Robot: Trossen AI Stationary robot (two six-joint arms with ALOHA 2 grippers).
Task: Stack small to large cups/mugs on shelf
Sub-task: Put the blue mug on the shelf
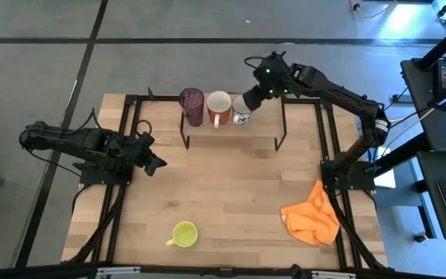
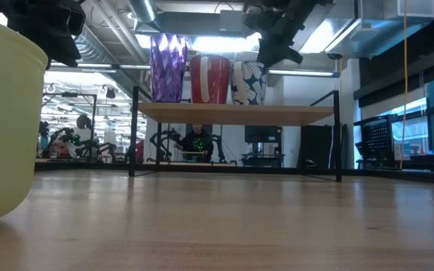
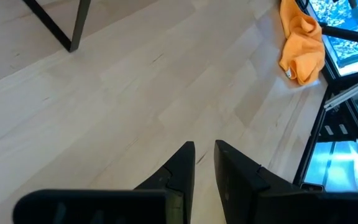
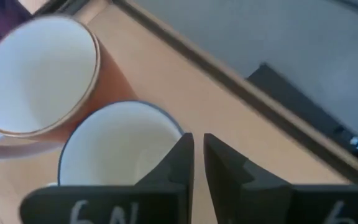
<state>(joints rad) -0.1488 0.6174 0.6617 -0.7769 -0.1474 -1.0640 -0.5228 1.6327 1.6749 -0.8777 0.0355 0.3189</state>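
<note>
The small raised light-wood shelf on thin black legs (image 1: 231, 132) stands at 12 o'clock on the bench (image 1: 231, 194) and already carries 3 vessels in a row, touching or nearly so: the tall dark purple faceted tumbler (image 1: 192, 105), the reddish-brown mug with a white inside (image 1: 218, 106), and the small white mug with a blue-grey pattern (image 1: 243, 109). The 4th, a yellow-green glazed mug (image 1: 183, 233), sits alone at 7 o'clock on the bench, well apart from the shelf, upright with its handle pointing toward 8 o'clock.

That mug looks like stiff ceramic: moderately heavy, glazed and slippery, and likely to chip if dropped or knocked against its neighbours. A sound hold would be across the rim wall, one finger inside and one outside, or through the handle.

The right pincer (image 4: 197, 163) hangs over the patterned mug's rim at the 12 to 1 o'clock side, its 2 dark fingers drawn narrow with only a thin gap, and I judge it holds nothing, though contact with the rim cannot be ruled out. The left pincer (image 3: 204, 175) waits at 9 o'clock above bare wood, fingers likewise narrow and empty. A crumpled orange cloth (image 1: 311, 221) lies at 4 o'clock.
</note>
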